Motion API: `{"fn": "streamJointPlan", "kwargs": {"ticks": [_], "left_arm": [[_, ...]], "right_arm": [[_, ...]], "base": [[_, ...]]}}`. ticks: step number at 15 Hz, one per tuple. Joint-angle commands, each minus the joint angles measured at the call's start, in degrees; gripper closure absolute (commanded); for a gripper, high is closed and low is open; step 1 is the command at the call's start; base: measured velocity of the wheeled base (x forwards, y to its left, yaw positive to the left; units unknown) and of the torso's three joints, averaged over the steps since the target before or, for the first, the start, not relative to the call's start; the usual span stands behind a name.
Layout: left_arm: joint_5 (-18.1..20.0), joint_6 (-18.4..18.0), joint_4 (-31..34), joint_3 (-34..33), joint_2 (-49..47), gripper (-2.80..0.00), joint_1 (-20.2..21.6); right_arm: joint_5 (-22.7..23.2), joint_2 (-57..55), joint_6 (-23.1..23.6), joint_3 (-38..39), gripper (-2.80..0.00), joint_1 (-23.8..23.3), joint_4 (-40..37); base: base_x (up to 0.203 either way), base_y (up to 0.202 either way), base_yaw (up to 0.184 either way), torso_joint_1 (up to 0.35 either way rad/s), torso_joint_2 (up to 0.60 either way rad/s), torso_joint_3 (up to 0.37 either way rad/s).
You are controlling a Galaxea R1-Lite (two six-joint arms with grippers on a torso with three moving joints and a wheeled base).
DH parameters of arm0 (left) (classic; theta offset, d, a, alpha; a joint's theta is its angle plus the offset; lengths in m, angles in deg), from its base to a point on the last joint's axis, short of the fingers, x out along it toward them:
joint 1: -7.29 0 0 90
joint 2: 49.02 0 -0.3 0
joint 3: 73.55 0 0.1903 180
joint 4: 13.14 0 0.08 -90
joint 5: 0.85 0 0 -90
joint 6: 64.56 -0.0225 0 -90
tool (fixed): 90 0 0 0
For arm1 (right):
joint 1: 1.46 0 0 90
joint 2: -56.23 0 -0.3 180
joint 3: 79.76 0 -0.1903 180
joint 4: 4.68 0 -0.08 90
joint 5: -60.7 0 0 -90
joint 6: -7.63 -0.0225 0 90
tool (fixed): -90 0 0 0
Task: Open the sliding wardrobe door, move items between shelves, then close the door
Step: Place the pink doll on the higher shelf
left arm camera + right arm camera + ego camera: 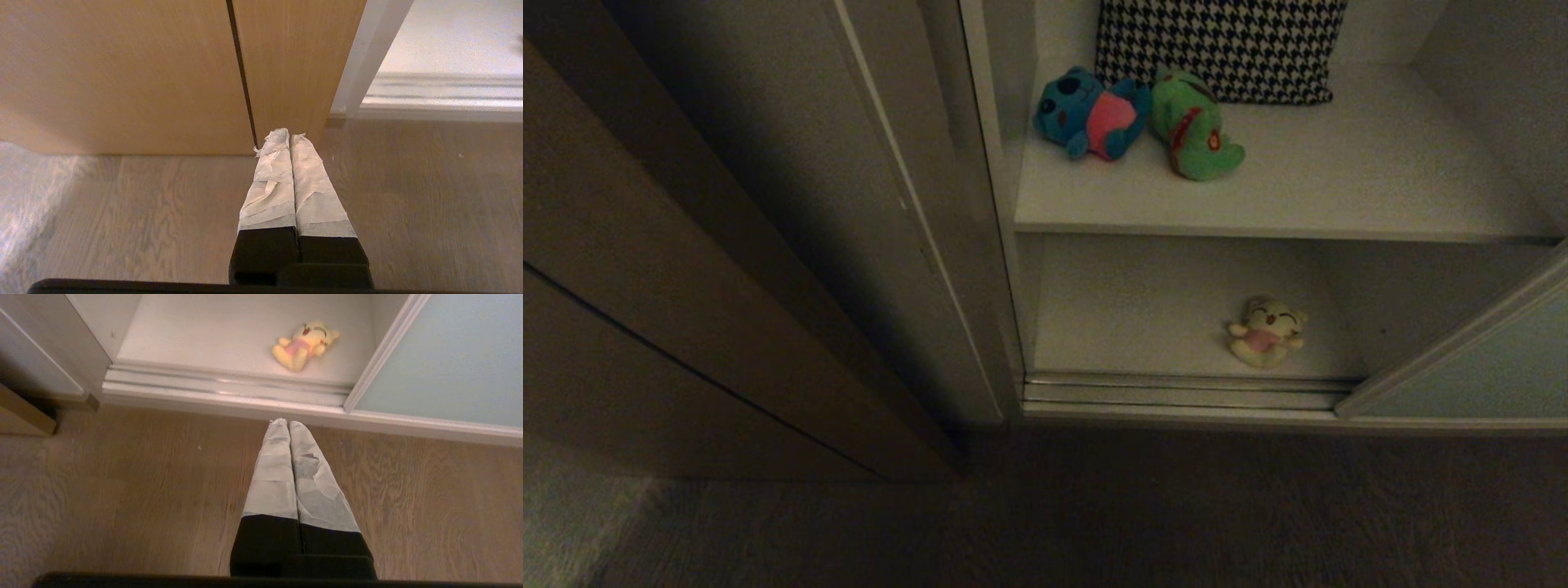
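Wood floor beneath both pinched-together grippers — left gripper, right gripper. Beyond, sliding wardrobe door slid aside; yellow toy on lower shelf — probably next reached for; blue toy, frog above.

Head view dim and grainy, deep shadow at left; both wrist views brighter, warm-lit, fairly sharp.

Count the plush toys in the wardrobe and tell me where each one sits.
3. The blue toy and green frog lie side by side on the upper shelf; the yellow toy lies on the lower shelf. The sliding door may hide more.
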Motion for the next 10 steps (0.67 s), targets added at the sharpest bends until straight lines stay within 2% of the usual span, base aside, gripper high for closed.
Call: {"fn": "streamJointPlan", "kwargs": {"ticks": [1,10], "left_arm": [[0.0,0.0,0.0,0.0,-0.2,0.00,-0.1],[0.0,-0.1,0.1,0.1,-0.2,0.00,0.0]], "right_arm": [[0.0,0.0,0.0,0.0,0.00,0.0,0.0],[0.0,0.0,0.0,0.0,0.00,0.0,0.0]], "base": [[0.000,0.000,0.000,0.002,-0.01,-0.182],[0.000,0.000,0.000,0.003,0.00,-0.196]]}}
